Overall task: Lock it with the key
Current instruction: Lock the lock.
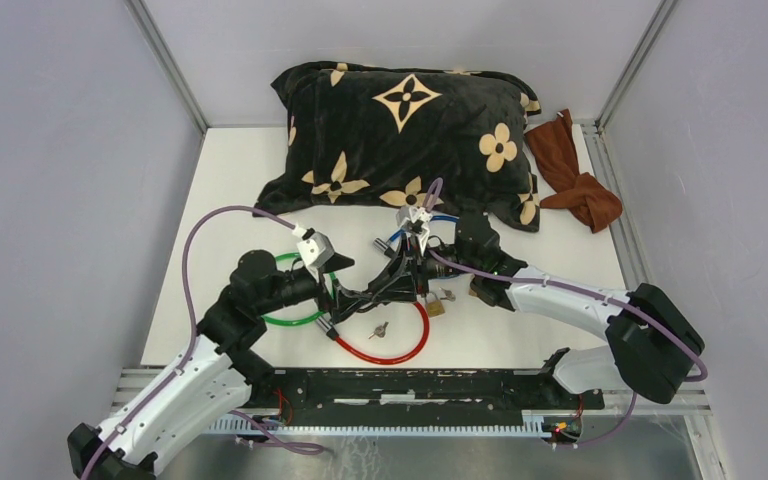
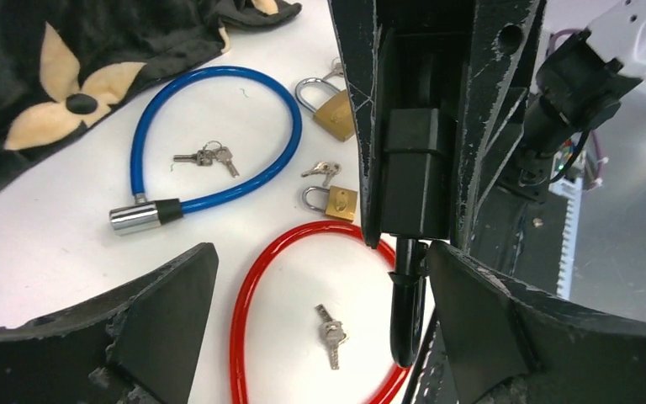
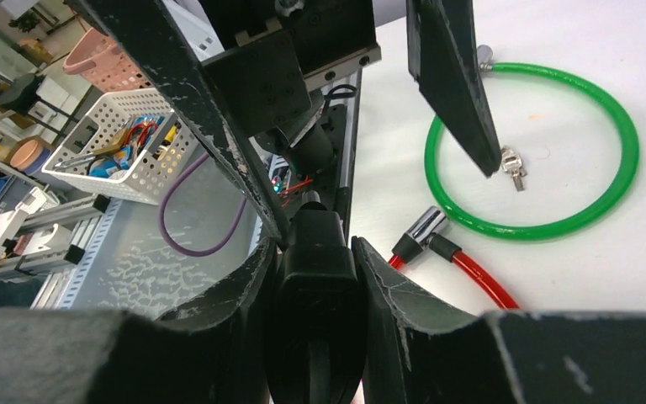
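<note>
My right gripper is shut on the body of a black lock and holds it above the table. In the left wrist view the black lock hangs between the right gripper's fingers, with its black loop pointing down. My left gripper is open and empty, its jaws spread wide just below the lock. A small key bunch lies on the table inside the red cable lock, under the left gripper. In the top view both grippers meet at mid-table.
A blue cable lock with keys inside it, two brass padlocks, and a green cable lock with a key lie around. A black flowered pillow and a brown cloth are at the back.
</note>
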Controlling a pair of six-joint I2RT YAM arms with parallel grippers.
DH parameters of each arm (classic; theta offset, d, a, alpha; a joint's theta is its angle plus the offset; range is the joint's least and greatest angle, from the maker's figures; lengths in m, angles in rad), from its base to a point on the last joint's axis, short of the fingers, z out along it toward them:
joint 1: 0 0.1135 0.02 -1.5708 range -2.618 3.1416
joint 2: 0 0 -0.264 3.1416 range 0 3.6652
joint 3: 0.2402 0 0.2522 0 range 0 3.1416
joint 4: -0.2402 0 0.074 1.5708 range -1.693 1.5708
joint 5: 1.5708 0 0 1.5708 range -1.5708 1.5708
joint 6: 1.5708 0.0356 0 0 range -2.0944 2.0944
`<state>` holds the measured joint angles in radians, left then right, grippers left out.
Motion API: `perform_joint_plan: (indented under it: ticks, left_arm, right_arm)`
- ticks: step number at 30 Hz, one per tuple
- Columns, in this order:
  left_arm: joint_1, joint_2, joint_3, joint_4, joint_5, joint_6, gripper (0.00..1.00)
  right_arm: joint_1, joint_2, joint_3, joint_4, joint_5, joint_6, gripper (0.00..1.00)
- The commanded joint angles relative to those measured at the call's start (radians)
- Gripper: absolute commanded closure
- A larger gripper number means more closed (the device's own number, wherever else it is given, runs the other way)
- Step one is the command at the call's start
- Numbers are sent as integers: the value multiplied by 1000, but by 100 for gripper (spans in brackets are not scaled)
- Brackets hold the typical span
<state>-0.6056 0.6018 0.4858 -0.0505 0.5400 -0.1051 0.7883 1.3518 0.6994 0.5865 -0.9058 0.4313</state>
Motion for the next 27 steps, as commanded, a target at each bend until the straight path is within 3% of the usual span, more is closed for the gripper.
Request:
perform_joint_plan:
  ticks: [1,11,16,21,27]
  left_arm:
    - [-28,-37,94,-34,78,135,0]
    - [-27,-71,118,-159,-1,417,0]
    - [-77,19,118,-37,-134,458,0]
    - [-273,128,76,112,-398,777,0]
    - [-299,200,97,146,-347,770,0]
  right_arm:
    - [-21,8,-5,4,180,4,100]
    - [-43,-28,-11,-65,388,72,100]
    - [-39,-31,-26,-13,522,185,100]
    - [-38,-21,-62,126,532,317,100]
    - [-30,-20,-93,198,496,377,100]
